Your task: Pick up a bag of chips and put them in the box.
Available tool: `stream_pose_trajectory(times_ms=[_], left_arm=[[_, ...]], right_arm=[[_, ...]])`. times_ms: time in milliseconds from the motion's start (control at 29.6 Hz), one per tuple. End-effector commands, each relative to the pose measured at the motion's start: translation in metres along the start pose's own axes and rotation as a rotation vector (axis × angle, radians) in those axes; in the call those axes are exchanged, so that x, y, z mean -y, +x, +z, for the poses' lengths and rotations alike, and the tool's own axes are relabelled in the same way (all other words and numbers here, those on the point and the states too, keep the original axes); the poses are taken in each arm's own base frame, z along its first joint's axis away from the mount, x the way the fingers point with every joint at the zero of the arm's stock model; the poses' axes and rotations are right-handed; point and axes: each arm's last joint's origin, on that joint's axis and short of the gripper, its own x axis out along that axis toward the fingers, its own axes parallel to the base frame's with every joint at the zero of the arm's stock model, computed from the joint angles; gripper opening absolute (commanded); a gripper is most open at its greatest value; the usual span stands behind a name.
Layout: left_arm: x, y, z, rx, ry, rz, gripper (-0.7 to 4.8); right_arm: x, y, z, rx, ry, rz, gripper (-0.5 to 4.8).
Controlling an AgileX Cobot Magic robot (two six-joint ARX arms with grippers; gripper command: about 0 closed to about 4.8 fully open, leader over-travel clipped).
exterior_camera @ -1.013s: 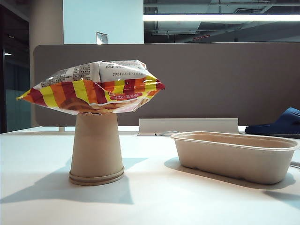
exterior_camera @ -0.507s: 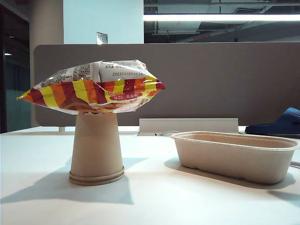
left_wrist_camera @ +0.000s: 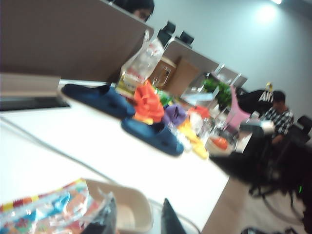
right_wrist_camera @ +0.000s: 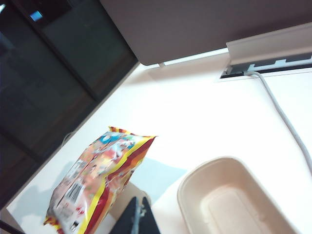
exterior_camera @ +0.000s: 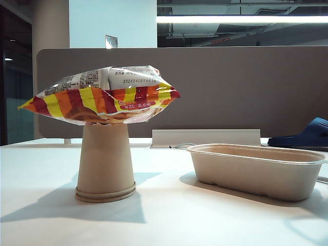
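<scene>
The bag of chips (exterior_camera: 102, 97), puffy with red, orange and yellow stripes, lies across the top of an upturned tan paper cup (exterior_camera: 105, 164) on the left of the table. The beige box (exterior_camera: 256, 171) stands empty to its right. Neither gripper shows in the exterior view. In the left wrist view my left gripper (left_wrist_camera: 139, 222) is open with nothing between its fingers, the bag (left_wrist_camera: 44, 209) beside one finger and the box (left_wrist_camera: 131, 204) beyond. My right gripper (right_wrist_camera: 138, 218) is shut and empty, above the cup (right_wrist_camera: 124, 200), between the bag (right_wrist_camera: 97, 180) and the box (right_wrist_camera: 229, 195).
A grey partition (exterior_camera: 230, 87) closes the back of the white table, with a cable tray (exterior_camera: 205, 137) at its foot. A blue slipper (exterior_camera: 305, 136) lies at the far right. A cable (right_wrist_camera: 282, 112) runs past the box. Slippers and clutter (left_wrist_camera: 151, 126) fill the neighbouring desk.
Bag, cup and box have not moved. A faint shadow has appeared on the table at the bottom right of the exterior view.
</scene>
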Motion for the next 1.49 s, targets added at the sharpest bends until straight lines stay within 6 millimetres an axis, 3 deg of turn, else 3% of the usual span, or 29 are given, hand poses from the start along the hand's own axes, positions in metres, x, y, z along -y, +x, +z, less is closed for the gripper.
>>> stream_pose_trajectory(times_ms=[34, 270, 338, 439, 540, 709, 878, 1216, 1486], left_arm=[[0.001, 0.009, -0.010, -0.061, 0.056, 0.011, 1.21], [0.005, 0.042, -0.040, -0.258, 0.113, 0.092, 1.34], [0.007, 0.051, -0.048, -0.311, 0.121, 0.112, 1.69], [0.010, 0.063, -0.059, -0.381, 0.134, 0.127, 2.88], [0.008, 0.066, -0.062, -0.403, 0.149, 0.156, 2.92], [0.005, 0.065, -0.061, -0.390, 0.196, 0.251, 2.99], [0.000, 0.062, -0.066, -0.441, 0.203, 0.335, 3.82], [-0.020, 0.048, -0.061, -0.458, 0.060, 0.271, 3.83], [-0.064, 0.027, -0.049, -0.395, -0.181, 0.134, 4.09]], right_arm=[[-0.001, 0.008, 0.016, -0.017, -0.036, -0.007, -0.01], [0.001, 0.028, 0.030, -0.104, 0.000, 0.037, -0.02], [0.001, 0.036, 0.028, -0.151, 0.015, 0.067, -0.01], [-0.002, 0.048, 0.021, -0.227, 0.031, 0.112, -0.01], [-0.007, 0.062, 0.012, -0.305, 0.034, 0.149, -0.01], [-0.022, 0.087, -0.005, -0.401, 0.006, 0.220, 0.00], [-0.031, 0.108, -0.020, -0.454, -0.019, 0.214, 0.00], [-0.030, 0.109, -0.017, -0.417, -0.029, 0.196, 0.00], [-0.030, 0.110, -0.017, -0.419, -0.029, 0.199, 0.00]])
